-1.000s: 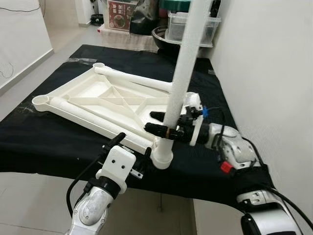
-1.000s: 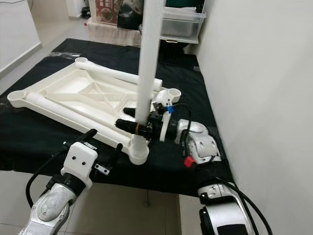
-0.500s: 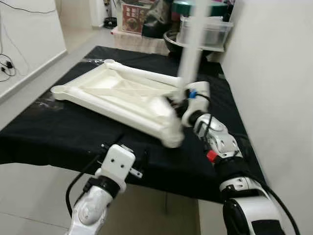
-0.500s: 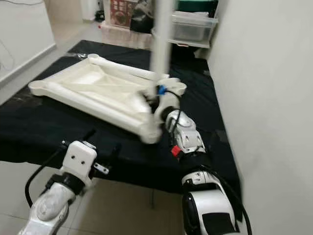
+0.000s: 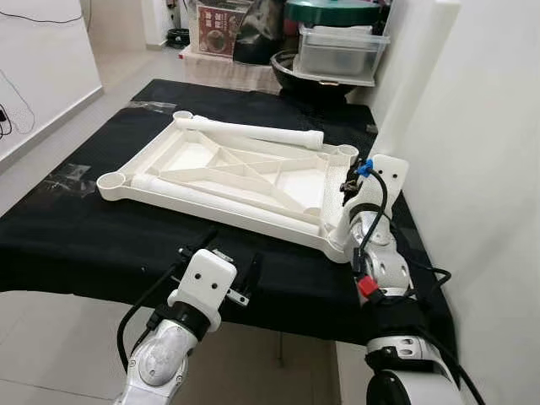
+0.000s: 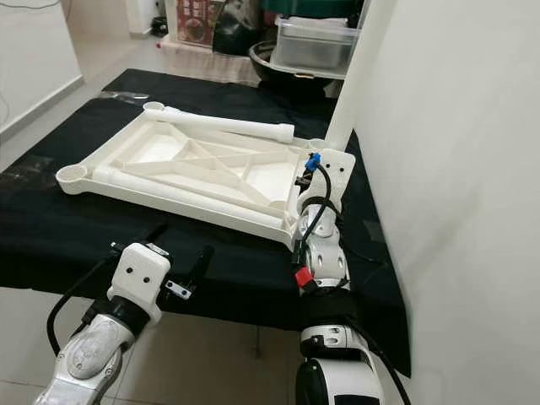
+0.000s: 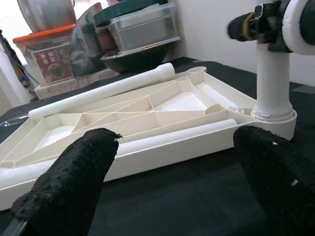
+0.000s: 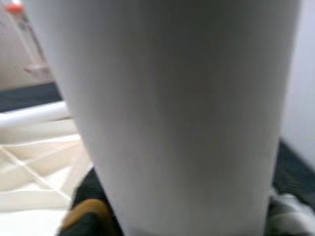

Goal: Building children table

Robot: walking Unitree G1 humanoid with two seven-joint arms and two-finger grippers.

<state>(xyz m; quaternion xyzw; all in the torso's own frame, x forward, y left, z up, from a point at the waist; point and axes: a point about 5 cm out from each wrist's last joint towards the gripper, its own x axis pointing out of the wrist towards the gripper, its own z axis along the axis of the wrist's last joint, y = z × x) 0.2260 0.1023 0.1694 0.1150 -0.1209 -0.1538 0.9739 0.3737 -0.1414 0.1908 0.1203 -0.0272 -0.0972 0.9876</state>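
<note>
**Leg held upright in a corner socket; tipping and loosening are the risks**

The inverted white tabletop [image 5: 228, 173] is laid on the black-covered table [image 5: 76, 245], and one white leg [image 6: 359, 80] is stood upright in its corner socket [image 7: 273, 117] at about 4 o'clock of the frame. The right gripper [image 5: 361, 190] is pressed against that leg just above the socket; how far its fingers are closed cannot be told, as the leg is seen too close in the right wrist view. The left gripper [image 5: 221, 263] is held spread wide and empty at 6 o'clock, just off the table edge. Two loose legs [image 5: 253, 132] are left lying on the frame. If the upright leg is released before it is fully seated, it is likely to be tipped over; a sideways pull could also shift the whole tabletop toward the edge.
</note>
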